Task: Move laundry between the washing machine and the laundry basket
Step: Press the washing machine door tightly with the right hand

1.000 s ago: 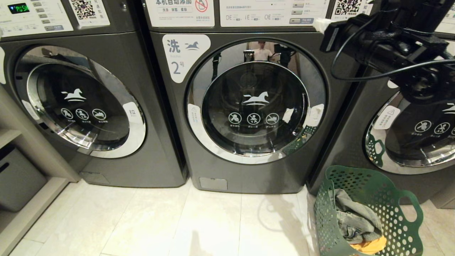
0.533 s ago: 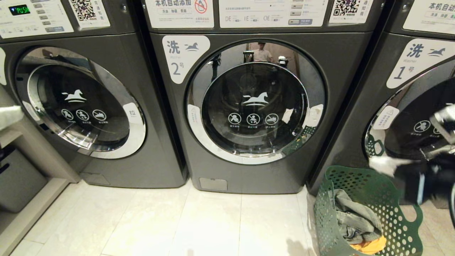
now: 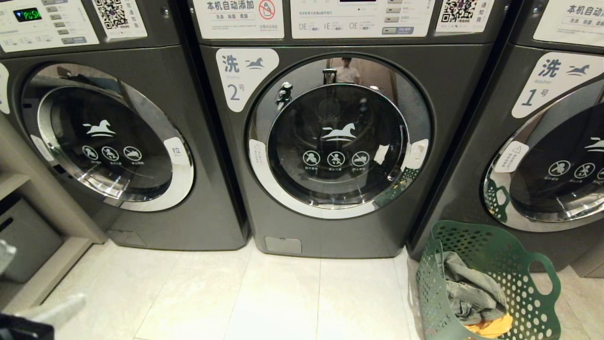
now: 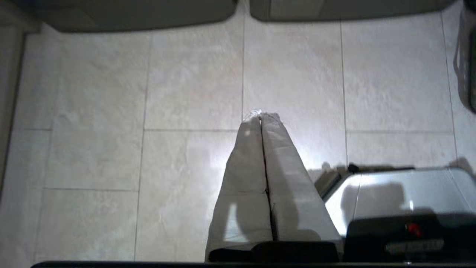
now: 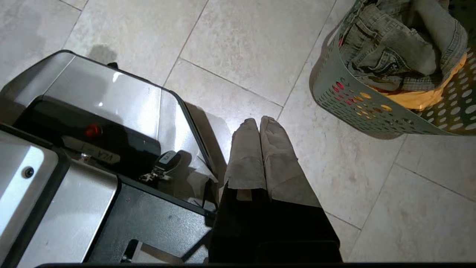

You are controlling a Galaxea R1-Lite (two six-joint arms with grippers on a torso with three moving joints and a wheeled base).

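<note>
The washing machine [image 3: 453,94] labelled 2 stands in the middle of the head view with its round glass door [image 3: 337,137] closed. To its lower right on the floor sits the green laundry basket [image 3: 514,264]. In it lies laundry: a dark grey garment [image 3: 472,288] over an orange-yellow one [image 3: 490,326]. The right wrist view shows the same basket [image 5: 334,85], the grey garment [image 5: 394,41], the orange one [image 5: 420,98] and red-pink cloth [image 5: 340,86] through the holes. My right gripper [image 5: 259,123] hangs shut and empty over the tiles beside the basket. My left gripper [image 4: 261,116] is shut and empty over bare floor.
A washer labelled 1 [image 3: 547,141] stands on the right and an unnumbered washer [image 3: 108,141] on the left. A shelf unit [image 3: 28,245] lines the left wall. My own base [image 5: 93,111], with a key fob [image 5: 167,162] on it, lies below both grippers.
My right arm swung down from in front of the washers' upper right, past the basket, and out of the head view. My left arm dropped along the left edge to the bottom corner.
</note>
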